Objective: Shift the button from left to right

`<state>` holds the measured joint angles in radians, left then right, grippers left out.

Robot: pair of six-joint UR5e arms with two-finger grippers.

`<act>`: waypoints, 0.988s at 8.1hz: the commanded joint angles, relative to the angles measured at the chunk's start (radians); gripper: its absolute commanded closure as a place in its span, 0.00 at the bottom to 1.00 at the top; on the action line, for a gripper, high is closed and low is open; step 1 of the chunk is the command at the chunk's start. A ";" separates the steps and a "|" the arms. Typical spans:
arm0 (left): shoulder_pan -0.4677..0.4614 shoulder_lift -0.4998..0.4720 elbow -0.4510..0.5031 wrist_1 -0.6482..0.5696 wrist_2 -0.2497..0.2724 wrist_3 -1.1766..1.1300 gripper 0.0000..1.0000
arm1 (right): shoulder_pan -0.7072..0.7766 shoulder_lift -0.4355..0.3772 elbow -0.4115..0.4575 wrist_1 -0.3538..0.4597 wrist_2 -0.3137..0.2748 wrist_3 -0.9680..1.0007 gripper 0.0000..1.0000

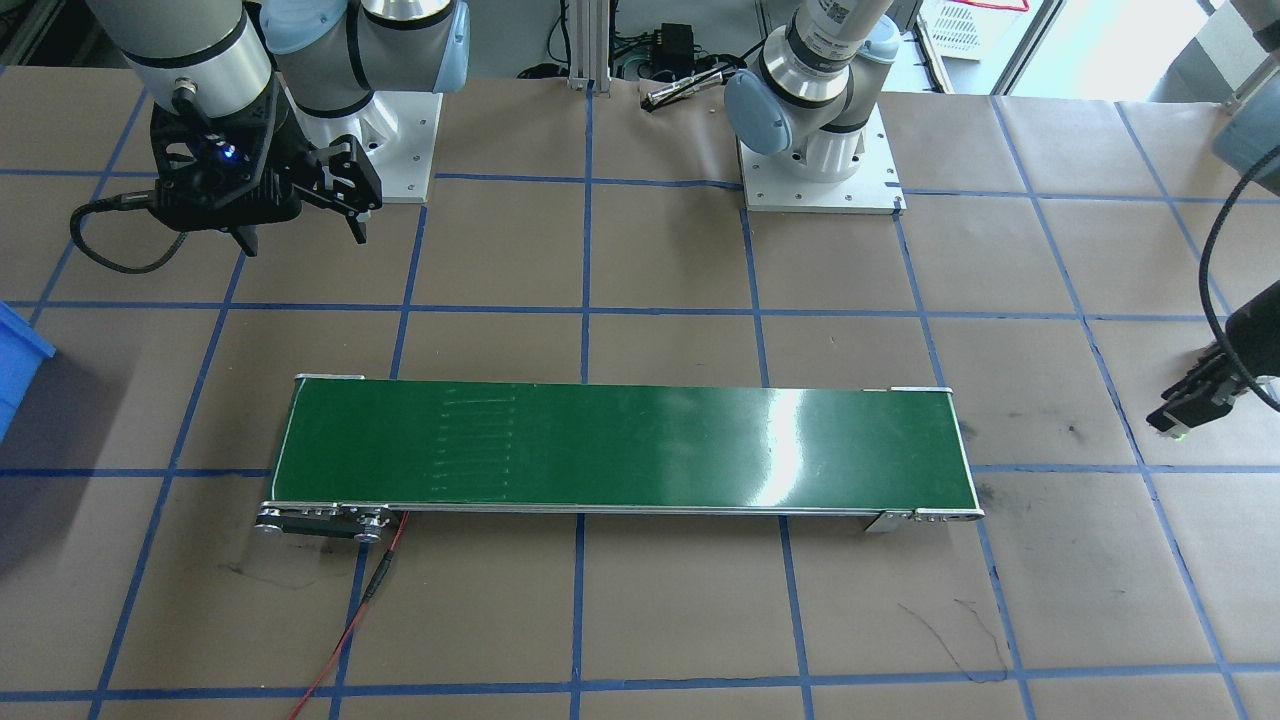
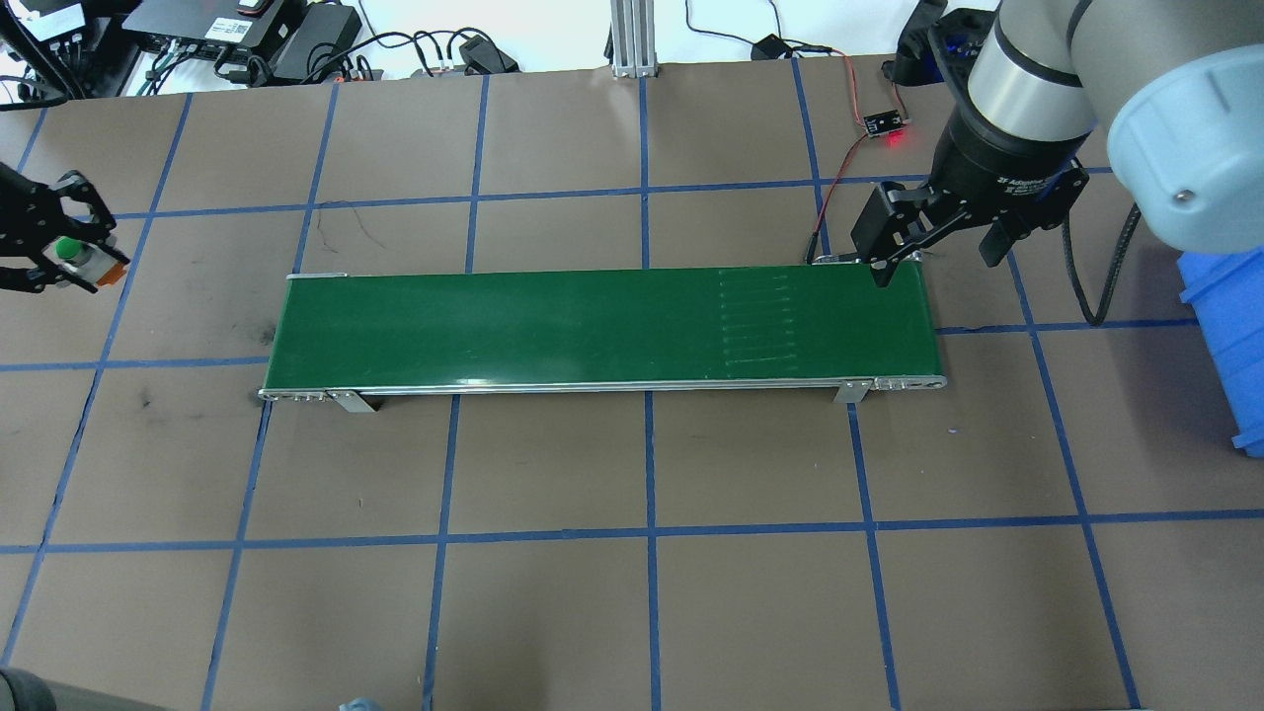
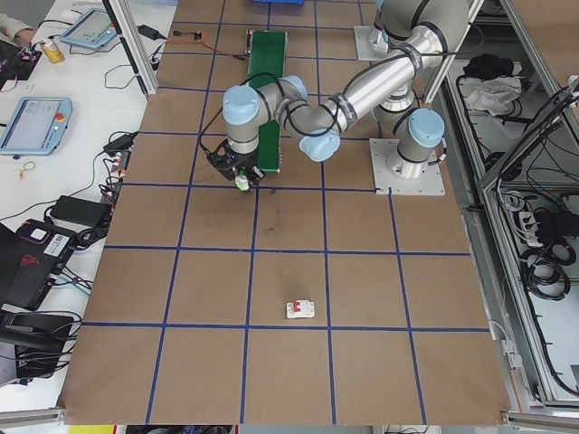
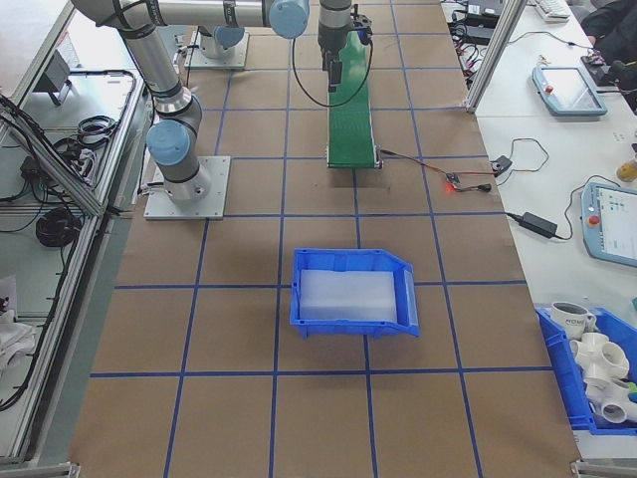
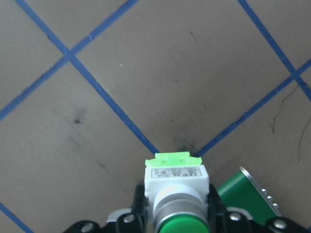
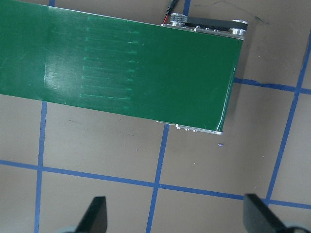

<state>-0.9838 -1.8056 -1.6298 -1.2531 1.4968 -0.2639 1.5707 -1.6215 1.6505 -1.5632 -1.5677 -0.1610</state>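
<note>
The button (image 5: 176,180), with a round green cap on a white body, sits clamped between the fingers of my left gripper (image 5: 177,216). In the overhead view that left gripper (image 2: 84,259) is shut on the button (image 2: 71,253) above the brown table, off the left end of the green conveyor belt (image 2: 592,326). My right gripper (image 2: 936,267) hangs open and holds nothing over the belt's right end. The right wrist view shows its two fingertips (image 6: 97,216) spread wide above the belt's end (image 6: 146,73).
A blue bin (image 2: 1229,336) stands at the table's right end. A white circuit breaker with a red mark (image 3: 300,309) lies on the table beyond the left end. A red wire (image 1: 350,620) runs from the belt's right end.
</note>
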 commanded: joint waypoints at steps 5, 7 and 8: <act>-0.271 -0.006 -0.098 -0.068 -0.175 -0.716 0.79 | -0.001 0.000 0.000 0.000 0.000 0.000 0.00; -0.273 -0.023 -0.197 0.086 -0.165 -0.710 0.79 | -0.001 0.000 0.000 0.000 0.000 0.000 0.00; -0.273 -0.023 -0.220 0.110 -0.164 -0.710 0.79 | -0.001 0.000 0.000 0.000 0.000 0.000 0.00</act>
<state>-1.2543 -1.8204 -1.7848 -1.2303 1.3286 -0.9719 1.5694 -1.6214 1.6506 -1.5631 -1.5677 -0.1610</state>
